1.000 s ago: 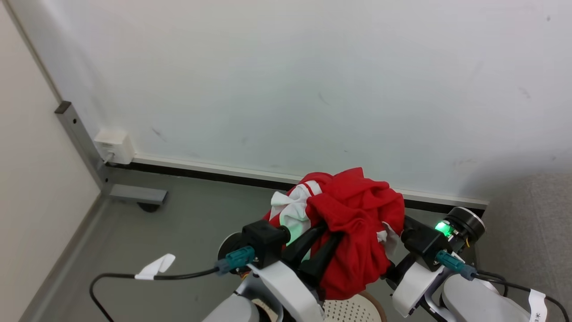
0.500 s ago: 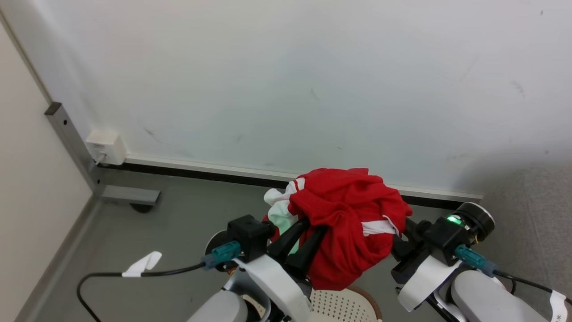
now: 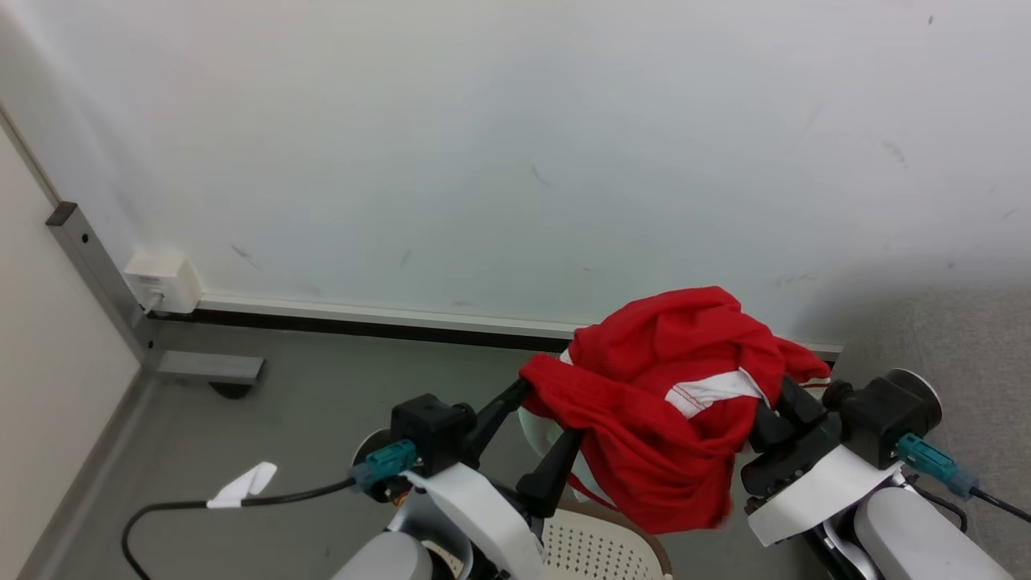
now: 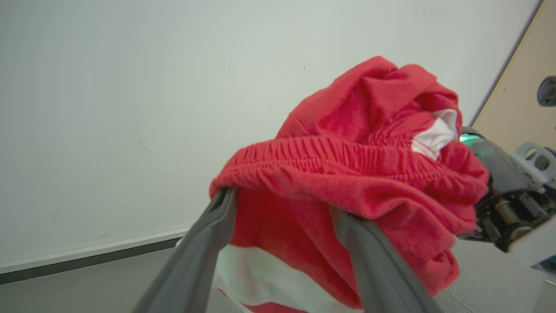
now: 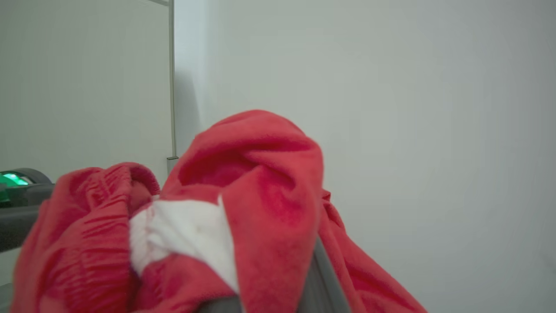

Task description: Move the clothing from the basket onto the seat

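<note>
The bright red clothing hangs bunched in the air above the cream basket, whose perforated wall and brown rim show at the bottom edge. My right gripper is shut on the clothing's right side, its fingers buried in fabric. My left gripper is open, and the clothing's gathered hem lies over its spread fingertips. In the right wrist view the clothing covers the fingers. The grey fabric seat lies at the right edge.
A pale wall with a dark baseboard runs behind. A white outlet box and a grey metal post foot sit at the left. A black cable with a white tag trails over the grey floor.
My left gripper has opened and let go of the clothing. The right gripper has shut on it and carried it to the right. The camera has also turned to the right.
</note>
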Available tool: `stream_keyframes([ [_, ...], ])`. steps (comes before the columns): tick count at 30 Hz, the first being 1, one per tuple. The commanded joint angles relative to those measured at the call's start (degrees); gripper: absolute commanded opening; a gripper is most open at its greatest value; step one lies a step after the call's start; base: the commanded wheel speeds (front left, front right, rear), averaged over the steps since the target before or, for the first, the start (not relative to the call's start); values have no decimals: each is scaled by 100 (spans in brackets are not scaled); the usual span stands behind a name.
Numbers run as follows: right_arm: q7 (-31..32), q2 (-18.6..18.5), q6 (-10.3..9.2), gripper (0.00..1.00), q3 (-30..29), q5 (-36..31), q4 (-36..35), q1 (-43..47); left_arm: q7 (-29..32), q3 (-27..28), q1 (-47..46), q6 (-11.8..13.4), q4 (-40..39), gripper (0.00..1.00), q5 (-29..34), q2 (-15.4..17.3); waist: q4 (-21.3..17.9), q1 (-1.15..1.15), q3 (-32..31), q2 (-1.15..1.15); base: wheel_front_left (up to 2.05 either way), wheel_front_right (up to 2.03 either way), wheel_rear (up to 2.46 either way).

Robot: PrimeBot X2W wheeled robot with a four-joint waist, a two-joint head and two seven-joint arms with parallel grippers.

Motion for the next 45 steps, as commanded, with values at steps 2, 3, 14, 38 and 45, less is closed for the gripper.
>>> stream_keyframes([
  [2, -4, -55, -18, 0, -150, 108, -120, 78, -2, 4, 92, 21, 24, 100, -51, 48, -15, 0, -11, 0, 0, 0, 0],
  [3, -4, -83, -18, 0, -181, 122, -151, 99, -7, 2, 98, 30, 25, 100, -56, 52, -20, 0, -15, 0, 0, 0, 0],
  [14, -4, -393, -18, 0, -819, 27, -505, 269, -79, -4, 209, 101, 28, 100, -79, 103, -324, 0, -28, 0, 0, 0, 0],
  [38, -3, -739, -18, 0, -1438, -109, -1014, 375, -353, -203, -98, 56, 237, 100, 175, 115, -2390, 0, 261, 0, 0, 0, 0],
  [45, -4, -734, -18, 0, -1489, -86, -1059, 355, -463, -236, -240, 37, 402, 100, 279, 155, -3014, 0, 396, 0, 0, 0, 0],
])
